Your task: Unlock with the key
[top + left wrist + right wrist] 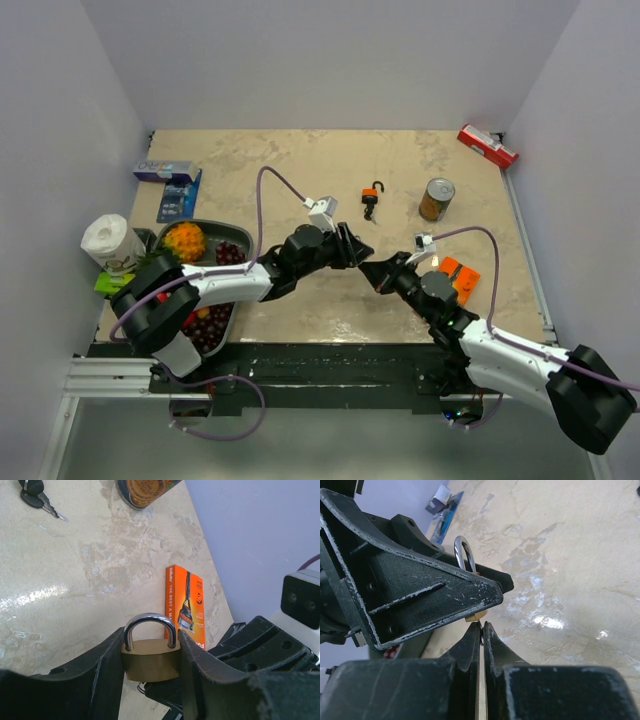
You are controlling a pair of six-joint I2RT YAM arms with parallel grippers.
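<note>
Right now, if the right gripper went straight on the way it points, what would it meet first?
Most likely the base of the brass padlock, clamped in the left gripper, just ahead of the right gripper. Depth is unclear; it might graze a left finger instead.

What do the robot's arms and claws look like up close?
The left arm and right arm have white shells with black joints. A purple cable loops along each. The left gripper and right gripper have broad black fingers, scuffed white at the edges.

High rear overview; close wrist views, shared padlock [150, 657].
</note>
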